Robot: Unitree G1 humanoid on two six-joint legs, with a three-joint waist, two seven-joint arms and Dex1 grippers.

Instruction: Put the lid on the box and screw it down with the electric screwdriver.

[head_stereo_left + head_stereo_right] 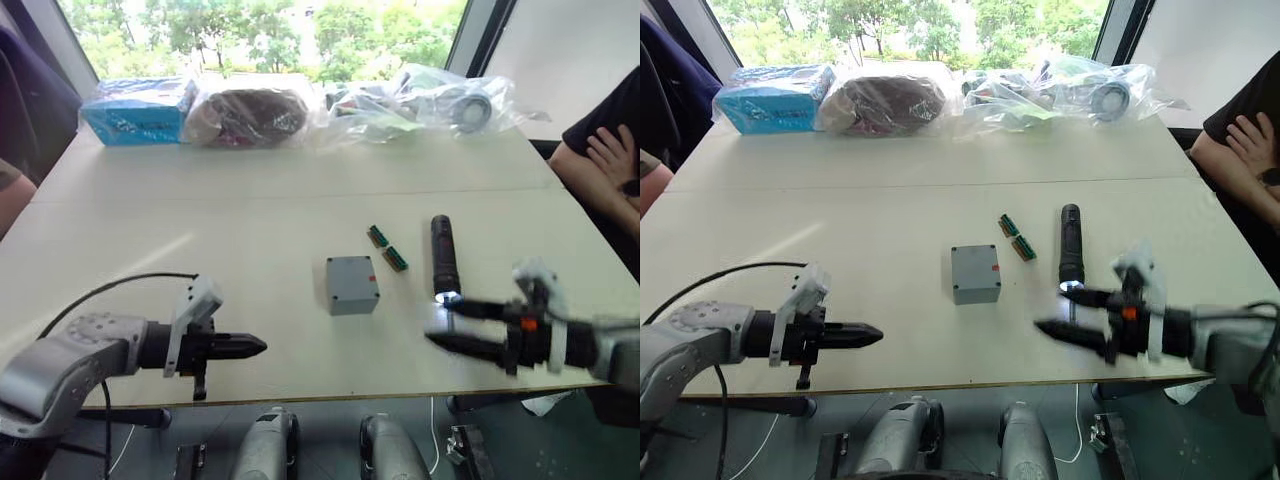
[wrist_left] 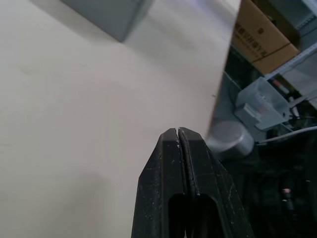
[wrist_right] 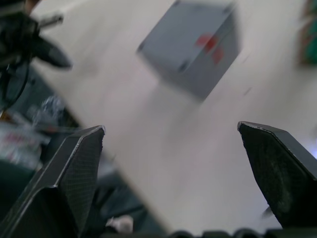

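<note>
Box [image 1: 352, 284] sat near the middle of the pale surface [image 1: 200, 240], with its lid [image 1: 975, 263] already on top and a small red mark showing near one corner. The screwdriver [image 1: 443, 256] lay flat at about 3 o'clock from the box, a little apart from it, with its lit tip pointing toward the near edge. Two small green blocks [image 1: 387, 247] lay between the box and the screwdriver, at about 1 o'clock from the box.

The right gripper [image 1: 452, 325] hung just by the lit tip of the screwdriver, at about 4 o'clock from the box. Its jaws were spread wide and held nothing. The left gripper [image 1: 258, 346] was over the near edge, at about 8 o'clock from the box and well apart from it. Its jaws were pressed tight together with nothing between them.

Plastic bags [image 1: 420, 100] and a blue pack [image 1: 135, 115] lay along the far edge. A person's hand [image 1: 612, 155] rested at the far right.
</note>
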